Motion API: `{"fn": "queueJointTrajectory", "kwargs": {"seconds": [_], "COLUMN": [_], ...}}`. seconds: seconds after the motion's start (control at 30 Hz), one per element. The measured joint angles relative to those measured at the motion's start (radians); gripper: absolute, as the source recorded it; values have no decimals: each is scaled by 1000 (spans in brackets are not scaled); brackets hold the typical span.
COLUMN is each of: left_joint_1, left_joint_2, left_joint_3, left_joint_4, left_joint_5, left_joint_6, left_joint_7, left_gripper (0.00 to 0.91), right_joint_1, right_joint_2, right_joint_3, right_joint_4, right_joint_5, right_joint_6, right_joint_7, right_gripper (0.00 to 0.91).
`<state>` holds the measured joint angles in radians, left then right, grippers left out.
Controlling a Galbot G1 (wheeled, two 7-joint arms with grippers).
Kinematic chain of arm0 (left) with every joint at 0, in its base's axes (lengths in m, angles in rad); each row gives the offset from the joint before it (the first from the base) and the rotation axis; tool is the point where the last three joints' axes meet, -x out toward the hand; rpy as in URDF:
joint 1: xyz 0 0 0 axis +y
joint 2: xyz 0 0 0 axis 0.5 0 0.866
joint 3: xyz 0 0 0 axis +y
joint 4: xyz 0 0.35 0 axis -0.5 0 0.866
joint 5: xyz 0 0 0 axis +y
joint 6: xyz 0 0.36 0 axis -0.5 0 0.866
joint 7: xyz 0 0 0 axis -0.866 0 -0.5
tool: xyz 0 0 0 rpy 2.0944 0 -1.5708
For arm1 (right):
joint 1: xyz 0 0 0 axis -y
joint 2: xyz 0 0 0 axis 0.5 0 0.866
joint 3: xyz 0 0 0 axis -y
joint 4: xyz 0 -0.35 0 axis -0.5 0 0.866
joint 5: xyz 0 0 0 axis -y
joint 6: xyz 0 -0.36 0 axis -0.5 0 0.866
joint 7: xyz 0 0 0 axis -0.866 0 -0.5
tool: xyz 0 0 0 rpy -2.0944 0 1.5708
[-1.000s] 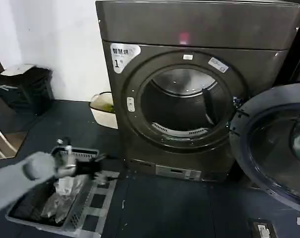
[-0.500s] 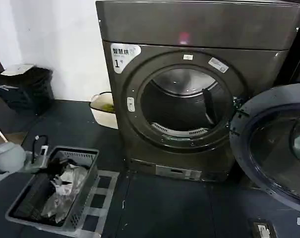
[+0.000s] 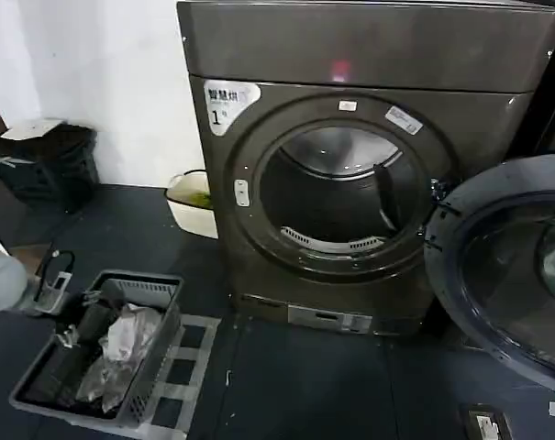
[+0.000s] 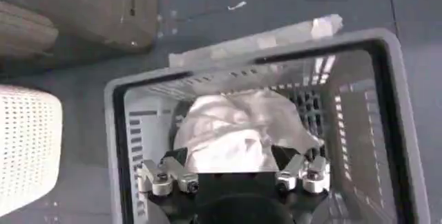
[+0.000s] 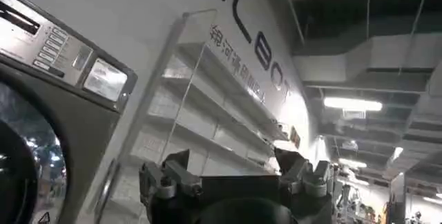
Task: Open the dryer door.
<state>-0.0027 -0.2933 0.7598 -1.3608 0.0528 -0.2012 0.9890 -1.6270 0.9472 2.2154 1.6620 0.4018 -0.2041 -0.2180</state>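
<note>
The dryer [image 3: 369, 55] stands straight ahead, dark grey-bronze, with a white "1" sticker [image 3: 229, 99]. Its round drum opening [image 3: 337, 197] is uncovered. The dryer door [image 3: 497, 275] is swung wide to the right, its dark grey inner side facing me. My left arm [image 3: 2, 280] is at the far left edge, low beside a grey basket [image 3: 158, 344]. The left gripper [image 4: 235, 155] hangs open above that basket [image 4: 248, 59], over a crumpled pale bag [image 4: 235, 125], holding nothing. The right gripper [image 5: 231, 156] is open and empty, pointing toward a wall with shelves.
A white tub [image 3: 190, 206] sits on the floor left of the dryer, and a black bin [image 3: 48, 165] stands by the wall. Another machine's control panel [image 5: 62, 52] is close to the right arm. A white perforated object [image 4: 24, 146] lies beside the basket.
My left arm has drawn back to the left, from over the basket's middle to the view's left edge. The dryer door has stayed wide open.
</note>
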Motion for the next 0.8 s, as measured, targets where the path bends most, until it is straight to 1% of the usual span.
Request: {"fn": "queueJointTrajectory", "kwargs": {"seconds": [0.13, 0.23, 0.3, 0.43, 0.7, 0.8], "left_joint_1": [1, 1, 4, 24, 84, 99], "left_joint_2": [2, 9, 14, 23, 50, 50], "left_joint_3": [-13, -16, -16, -35, -101, -118], "left_joint_4": [0, -2, -1, -2, -16, -13], "left_joint_5": [0, -5, -3, -1, 20, 23], "left_joint_6": [-45, -48, -51, -56, -69, -71], "left_joint_7": [23, 22, 22, 32, 32, 27], "left_gripper": [907, 907, 907, 907, 907, 907], "right_joint_1": [0, -2, -6, -1, 2, 6], "right_joint_2": [4, 6, 6, 6, 9, 9], "right_joint_3": [-3, -3, 0, -1, -1, 0], "right_joint_4": [4, 8, 12, 12, 30, 31], "right_joint_5": [1, 0, -19, -30, -31, -31], "right_joint_6": [-1, -3, 0, 5, 5, 6], "right_joint_7": [-1, -1, -5, -1, 4, 34], "right_gripper": [907, 907, 907, 907, 907, 907]}}
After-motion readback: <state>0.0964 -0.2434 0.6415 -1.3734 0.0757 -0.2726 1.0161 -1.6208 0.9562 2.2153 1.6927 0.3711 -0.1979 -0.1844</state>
